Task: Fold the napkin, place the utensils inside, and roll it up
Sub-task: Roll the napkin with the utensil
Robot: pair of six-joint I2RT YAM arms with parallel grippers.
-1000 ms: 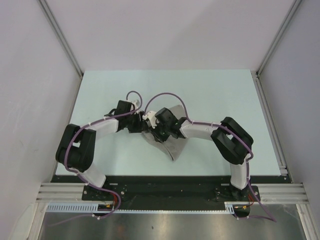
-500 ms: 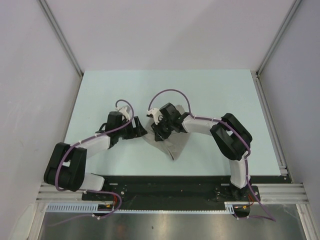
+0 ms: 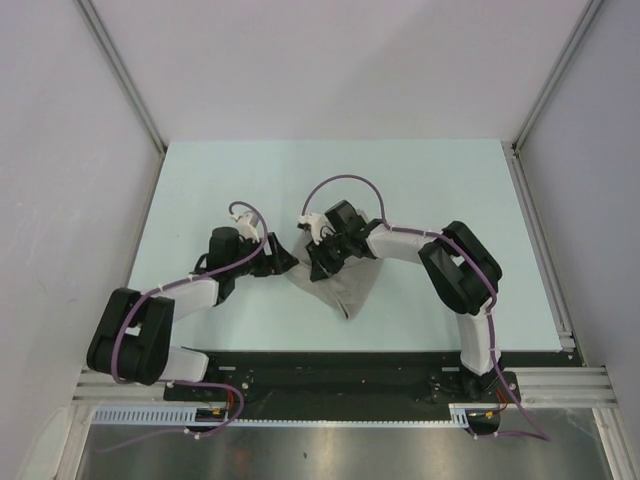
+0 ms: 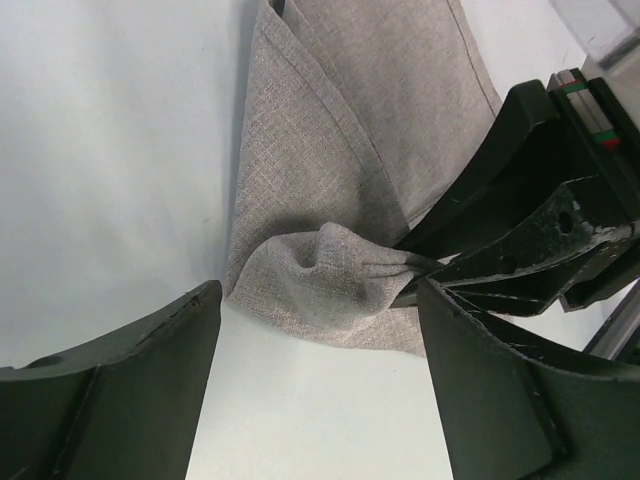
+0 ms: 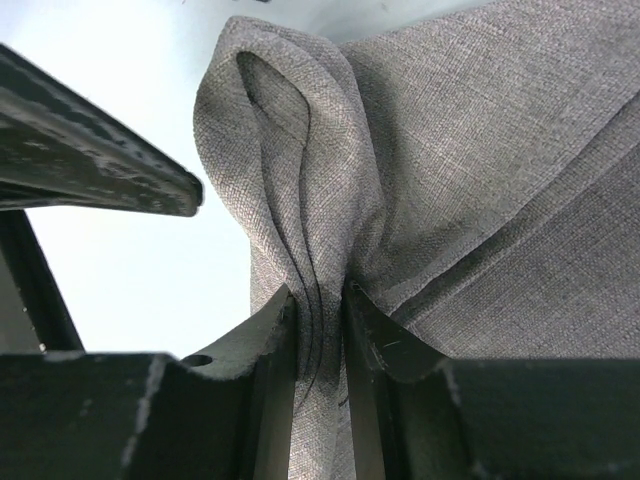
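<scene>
Napkin [image 5: 450, 150] pinched in right hand [image 5: 318, 300], seemingly clear of left hand [image 4: 318, 300].

Top view: fixed, high behind the arm bases, looking steeply down on the whole desk [image 3: 420, 180], far off. Left wrist view: low, close, facing out past the left end effector [image 4: 315, 310]. Right wrist view: nearest, facing along the right end effector [image 5: 318, 300]. Shared by all: one bunched napkin [image 5: 450, 150] edge. The left wrist view also shows the right end effector.
</scene>
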